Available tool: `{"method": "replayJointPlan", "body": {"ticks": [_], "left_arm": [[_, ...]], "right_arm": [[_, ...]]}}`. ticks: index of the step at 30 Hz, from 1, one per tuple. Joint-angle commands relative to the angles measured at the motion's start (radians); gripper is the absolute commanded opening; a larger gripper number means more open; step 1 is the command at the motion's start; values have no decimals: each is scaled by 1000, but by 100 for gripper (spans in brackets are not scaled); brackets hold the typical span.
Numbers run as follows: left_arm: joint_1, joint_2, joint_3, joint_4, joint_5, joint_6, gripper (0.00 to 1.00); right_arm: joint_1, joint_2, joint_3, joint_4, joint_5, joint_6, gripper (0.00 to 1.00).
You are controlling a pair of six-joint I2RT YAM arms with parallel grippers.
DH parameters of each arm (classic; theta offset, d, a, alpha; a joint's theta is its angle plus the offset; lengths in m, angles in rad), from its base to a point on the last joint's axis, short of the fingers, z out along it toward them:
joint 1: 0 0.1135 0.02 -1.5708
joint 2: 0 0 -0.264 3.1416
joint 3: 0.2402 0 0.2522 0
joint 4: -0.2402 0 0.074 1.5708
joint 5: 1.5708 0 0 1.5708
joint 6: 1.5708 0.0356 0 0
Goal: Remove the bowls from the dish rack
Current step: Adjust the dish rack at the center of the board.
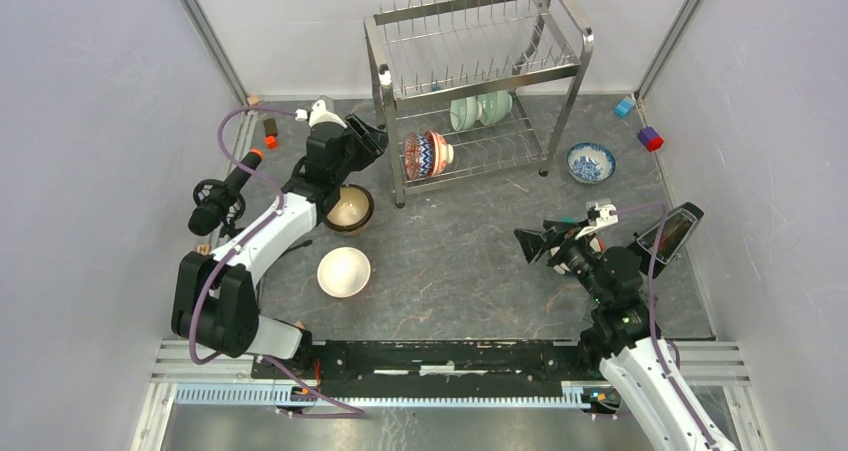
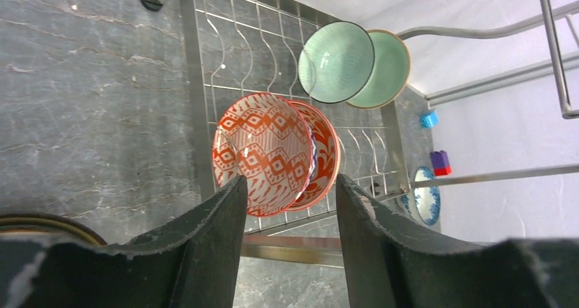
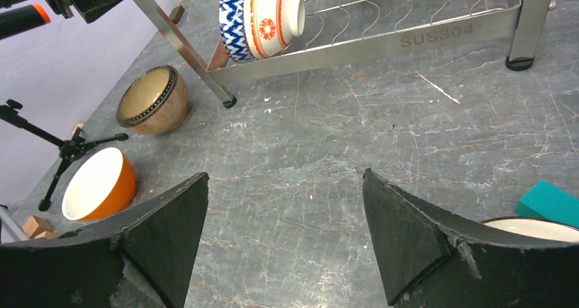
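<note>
From above, the two-tier steel wire dish rack (image 1: 480, 79) is standing at the back. Two pale green ribbed bowls (image 1: 480, 109) and two red-orange patterned bowls (image 1: 428, 155) are leaning on its lower tier. A brown bowl (image 1: 349, 209), a white-lined bowl (image 1: 343, 271) and a blue-and-white bowl (image 1: 590, 162) are sitting on the grey table (image 1: 460, 271).

Only the left wrist view is showing the left gripper (image 2: 290, 185) with its fingers partly apart and the patterned bowls beyond their tips; nothing is between them.

The right wrist view is revealing the white-lined bowl's orange outside, and the right gripper (image 3: 285, 175) is gaping wide, holding nothing.

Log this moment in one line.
left gripper: open, short of red-orange bowls | right gripper: open, empty | dish rack: holds four bowls
</note>
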Motion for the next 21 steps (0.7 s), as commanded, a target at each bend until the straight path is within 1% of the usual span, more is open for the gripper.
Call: {"method": "replayJointPlan", "body": {"ticks": [1, 7, 10, 16, 19, 21], "left_arm": [[-15, 3, -33, 137, 172, -96, 56], [-70, -2, -59, 177, 228, -102, 54], [-105, -11, -73, 192, 230, -105, 54], [-127, -83, -145, 219, 155, -125, 54], [-125, -94, -138, 151, 58, -116, 58], [-122, -72, -119, 131, 34, -119, 60]], "right_arm": [[9, -16, 20, -9, -13, -23, 88], [10, -24, 23, -26, 5, -35, 88], [10, -28, 29, -34, 9, -35, 88], [9, -28, 47, -64, 10, -44, 88], [10, -31, 48, -72, 13, -46, 88], [11, -34, 46, -72, 14, -42, 88]]}}
